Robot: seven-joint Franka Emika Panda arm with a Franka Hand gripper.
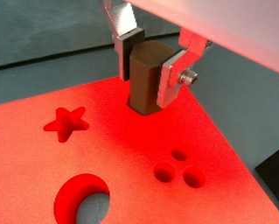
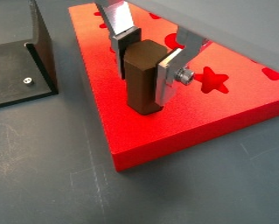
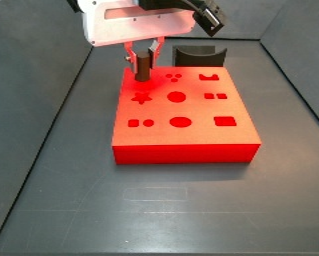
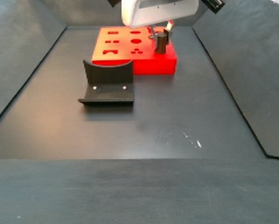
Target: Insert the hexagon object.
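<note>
The gripper (image 2: 149, 63) hung over a corner of the flat red block with shaped cut-outs (image 2: 223, 114), its silver plate fingers (image 2: 173, 72) pinching the slim dark reddish-brown hexagon peg (image 2: 141, 80) upright between them. The peg's lower end appeared partly sunk into its hole; seating it fully and releasing seemingly remained

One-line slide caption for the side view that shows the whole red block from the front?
Gripper holds the hexagon object upright at the red block's far corner, dark grey curved block behind.
</note>
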